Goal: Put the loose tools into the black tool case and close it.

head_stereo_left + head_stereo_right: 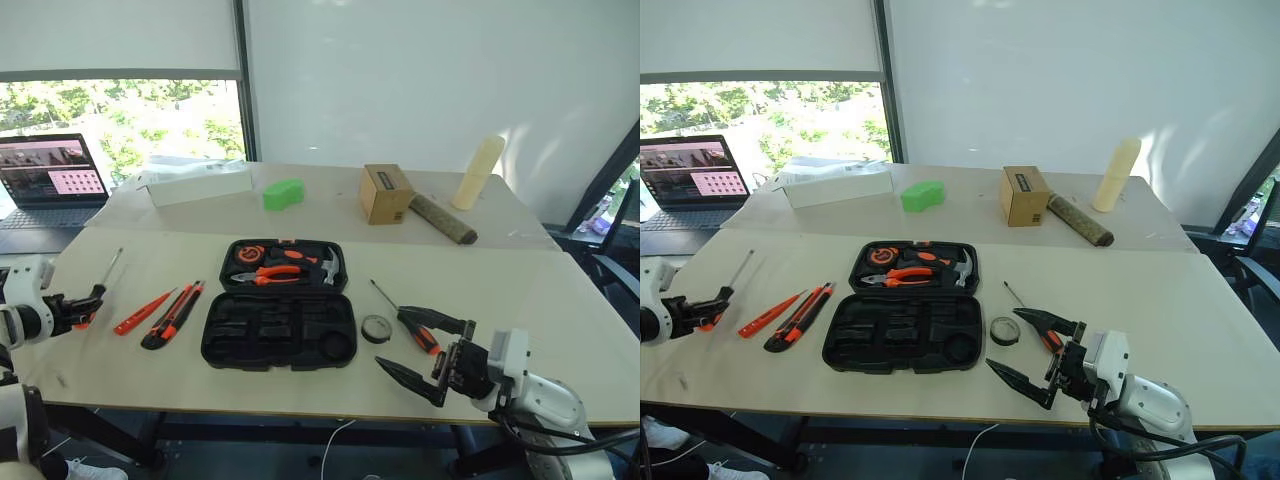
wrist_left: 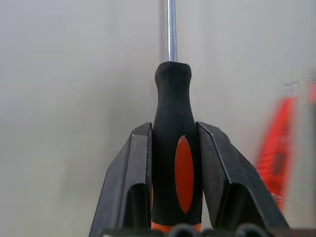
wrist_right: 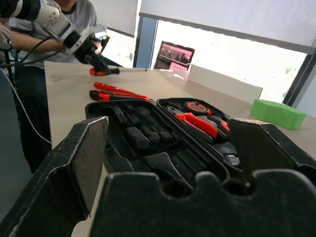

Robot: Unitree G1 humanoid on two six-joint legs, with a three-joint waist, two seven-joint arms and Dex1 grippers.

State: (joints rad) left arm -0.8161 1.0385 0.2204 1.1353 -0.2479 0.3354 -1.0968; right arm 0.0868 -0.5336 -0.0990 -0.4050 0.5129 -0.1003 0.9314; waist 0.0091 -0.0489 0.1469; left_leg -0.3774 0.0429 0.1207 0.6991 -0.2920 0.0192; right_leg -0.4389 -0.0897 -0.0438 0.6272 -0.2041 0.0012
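Here the left gripper (image 2: 174, 187) is clamped on the orange-and-black handle of a steel-shafted screwdriver (image 2: 176, 163) at the table's (image 1: 560, 300) left edge, well apart from the open black plastic tool case (image 1: 280, 325). Rigid and light, it should carry well; the rubbery handle is the right hold, the smooth shaft likely slippery. The right gripper (image 1: 425, 350) gapes wide, empty, near the second screwdriver (image 1: 415, 325) and small black tape roll (image 1: 376, 328).
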